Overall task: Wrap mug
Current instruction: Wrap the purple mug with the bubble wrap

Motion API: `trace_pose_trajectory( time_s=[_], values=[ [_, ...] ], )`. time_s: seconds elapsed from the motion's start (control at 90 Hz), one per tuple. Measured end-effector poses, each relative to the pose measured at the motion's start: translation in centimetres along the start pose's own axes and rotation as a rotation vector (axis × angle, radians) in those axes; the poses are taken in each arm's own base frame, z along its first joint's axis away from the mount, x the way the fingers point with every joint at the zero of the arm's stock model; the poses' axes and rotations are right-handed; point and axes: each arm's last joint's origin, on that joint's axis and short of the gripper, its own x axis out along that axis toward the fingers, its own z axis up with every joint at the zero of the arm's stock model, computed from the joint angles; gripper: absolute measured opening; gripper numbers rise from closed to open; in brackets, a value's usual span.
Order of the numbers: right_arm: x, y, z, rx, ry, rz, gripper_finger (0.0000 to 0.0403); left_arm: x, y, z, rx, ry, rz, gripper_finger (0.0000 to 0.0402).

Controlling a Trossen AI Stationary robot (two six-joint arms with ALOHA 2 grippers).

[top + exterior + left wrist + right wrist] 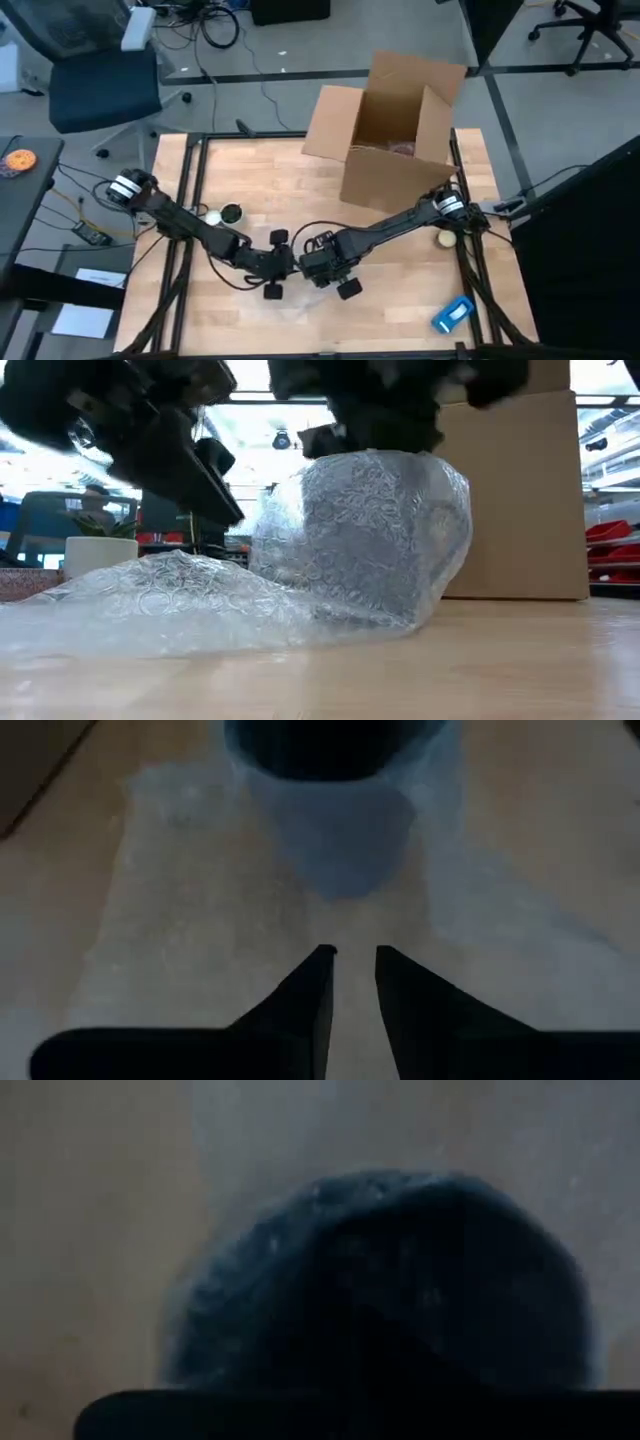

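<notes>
Bubble wrap (pixel 200 605) covers the dark mug (pixel 385 535), standing near the table (pixel 400 310) centre. Right gripper (pixel 318 262) sits atop the mug, finger state indiscernible. Left gripper (pixel 352 982), fingers narrowly parted, hovers just left. Cardboard box (pixel 395 130) stands far right.

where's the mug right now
In the low view the mug stands at centre on the wooden table, partly covered in bubble wrap, directly under the right gripper, with the cardboard box behind it.
</notes>
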Motion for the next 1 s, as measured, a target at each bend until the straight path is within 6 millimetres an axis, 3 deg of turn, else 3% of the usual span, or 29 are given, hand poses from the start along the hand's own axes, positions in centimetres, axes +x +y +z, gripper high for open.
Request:
trace_pose_trajectory(
  time_s=[0.167, 0.344, 0.711, 1.0],
  values=[
    [0.4, -0.4, -0.3, 0.012, 0.016, 0.015, 0.0, -4.2, 0.8, 0.9, 0.041, 0.175, 0.057, 0.0062],
    [-1.6, -0.5, 0.9, 0.001, -0.063, 0.008, 0.0, -6.5, 2.0, -0.4, 0.027, 0.345, 0.13, 0.0062],
    [-8.0, 0.4, 2.5, -0.005, -0.161, -0.072, 0.0, -4.9, 3.5, -6.2, -0.175, 0.526, 0.236, 0.0063],
    [-12.6, 2.2, 3.7, -0.018, -0.332, -0.103, 0.0, -3.9, 3.6, -8.6, -0.302, 0.534, 0.189, 0.0063]
  ],
)
